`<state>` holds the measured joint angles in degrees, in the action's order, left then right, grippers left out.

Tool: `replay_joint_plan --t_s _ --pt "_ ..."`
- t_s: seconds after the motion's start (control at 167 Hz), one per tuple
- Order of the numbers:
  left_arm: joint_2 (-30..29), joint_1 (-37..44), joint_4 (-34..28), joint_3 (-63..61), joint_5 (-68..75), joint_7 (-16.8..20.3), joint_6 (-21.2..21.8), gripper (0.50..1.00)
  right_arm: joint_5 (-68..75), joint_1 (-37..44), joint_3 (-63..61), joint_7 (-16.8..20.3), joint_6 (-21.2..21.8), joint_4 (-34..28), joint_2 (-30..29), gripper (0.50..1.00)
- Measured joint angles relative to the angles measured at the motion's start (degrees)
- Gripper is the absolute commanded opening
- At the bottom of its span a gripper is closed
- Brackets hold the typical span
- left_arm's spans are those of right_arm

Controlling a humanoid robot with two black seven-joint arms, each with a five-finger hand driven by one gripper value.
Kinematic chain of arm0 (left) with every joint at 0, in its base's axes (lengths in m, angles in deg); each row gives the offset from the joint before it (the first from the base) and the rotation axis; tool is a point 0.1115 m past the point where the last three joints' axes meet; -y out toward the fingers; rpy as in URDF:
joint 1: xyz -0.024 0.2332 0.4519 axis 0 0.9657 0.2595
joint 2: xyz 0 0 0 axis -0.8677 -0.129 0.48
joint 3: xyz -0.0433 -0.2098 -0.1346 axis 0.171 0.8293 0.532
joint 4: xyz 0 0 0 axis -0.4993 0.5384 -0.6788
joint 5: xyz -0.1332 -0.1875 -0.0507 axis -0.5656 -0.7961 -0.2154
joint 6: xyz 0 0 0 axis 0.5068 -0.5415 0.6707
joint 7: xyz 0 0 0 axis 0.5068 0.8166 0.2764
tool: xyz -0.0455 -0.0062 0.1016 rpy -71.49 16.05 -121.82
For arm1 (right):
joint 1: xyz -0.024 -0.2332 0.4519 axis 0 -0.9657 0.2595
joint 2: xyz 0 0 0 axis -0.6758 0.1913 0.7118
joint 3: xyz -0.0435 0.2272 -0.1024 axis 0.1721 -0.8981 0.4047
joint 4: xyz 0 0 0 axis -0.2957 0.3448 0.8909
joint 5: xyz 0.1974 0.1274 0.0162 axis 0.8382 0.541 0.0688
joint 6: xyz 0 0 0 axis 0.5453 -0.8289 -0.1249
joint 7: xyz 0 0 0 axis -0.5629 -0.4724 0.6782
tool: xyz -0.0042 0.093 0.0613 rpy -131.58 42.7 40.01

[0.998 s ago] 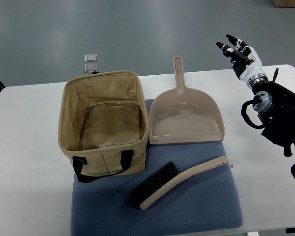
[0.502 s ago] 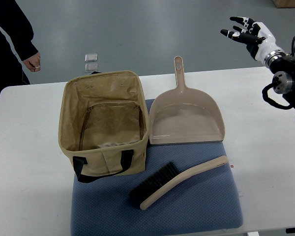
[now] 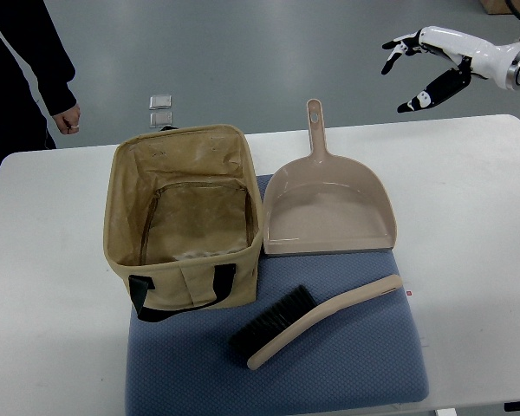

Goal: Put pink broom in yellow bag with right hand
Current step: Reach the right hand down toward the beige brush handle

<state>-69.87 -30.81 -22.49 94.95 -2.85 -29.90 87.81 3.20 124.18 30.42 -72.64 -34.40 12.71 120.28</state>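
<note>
One hand shows, our right hand [image 3: 433,61], raised at the top right beyond the table [image 3: 43,260], fingers spread wide, holding nothing. Well below it the broom [image 3: 316,319] lies on the blue mat [image 3: 364,364], just beside the dustpan [image 3: 328,199]. The open bag [image 3: 186,225] stands left. A person's hand [image 3: 67,118] hangs top left.

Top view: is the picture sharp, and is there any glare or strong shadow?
Top view: sharp overall; soft, even light; faint sheen inside the dustpan; only weak shadows beside the bag and brush; the raised right hand is slightly soft.
</note>
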Motion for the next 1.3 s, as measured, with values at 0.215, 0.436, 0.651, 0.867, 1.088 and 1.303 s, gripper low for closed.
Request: replay_joint_plan --t_s 0.215,0.436,0.651,0.867,1.088,1.303 --pt "0.0 0.0 0.0 0.0 0.0 0.0 0.0 1.0 -7.3 0.4 0.5 0.0 4.2 -14.2 6.3 0.93" --pt "0.0 0.0 0.0 0.0 0.0 0.0 0.0 1.0 -9.3 -1.6 2.3 0.3 4.0 -24.9 10.3 0.93" --pt "0.0 0.0 0.0 0.0 0.0 0.0 0.0 1.0 -11.2 -6.3 2.4 0.6 1.6 -26.8 10.9 0.93" --pt "0.0 0.0 0.0 0.0 0.0 0.0 0.0 1.0 -15.3 -13.2 2.3 0.8 -2.6 -27.5 10.0 0.928" --pt "0.0 0.0 0.0 0.0 0.0 0.0 0.0 1.0 -20.1 -18.3 2.2 0.8 -8.2 -27.5 8.1 0.928" --pt "0.0 0.0 0.0 0.0 0.0 0.0 0.0 1.0 -25.7 -22.6 1.9 0.8 -13.5 -27.5 6.0 0.928"
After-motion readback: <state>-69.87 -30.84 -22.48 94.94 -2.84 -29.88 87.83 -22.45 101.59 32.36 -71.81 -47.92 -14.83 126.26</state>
